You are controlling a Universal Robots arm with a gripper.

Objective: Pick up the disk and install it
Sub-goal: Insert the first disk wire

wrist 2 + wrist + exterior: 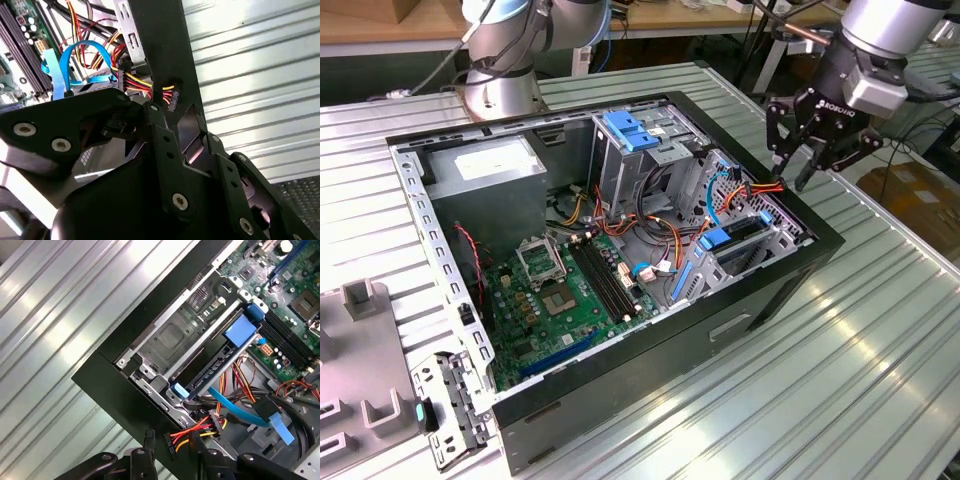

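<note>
Ribbed silver metal forms the table (880, 330) that carries a black, open-sided computer case (620, 410). Inside the case lie a green motherboard (560, 300), a grey box-shaped power supply with a white sticker (485, 165) and a blue-topped grey metal drive cage (635, 140).

The flat disk framed by light blue plastic side rails (738, 243) stands on edge in the grey metal bay at the corner of the case nearest the exterior view's right. It is already seated between the bay walls. In the first wrist view its dark edge (210, 371) runs along the bay, with a blue tab at one end.

The black pincer (788, 178) hangs over that same corner of the case, just above the rim. Its fingers (148, 437) are apart. Between them sits a small black power connector on red, yellow and orange wires (170, 442); whether either finger touches it cannot be made out. In the second wrist view the connector (172, 100) sits just beyond the fingertips, against the black wall of the case. A light blue flat data cable (235, 407) loops near the disk's end, close beside the bundle of wires.
</note>
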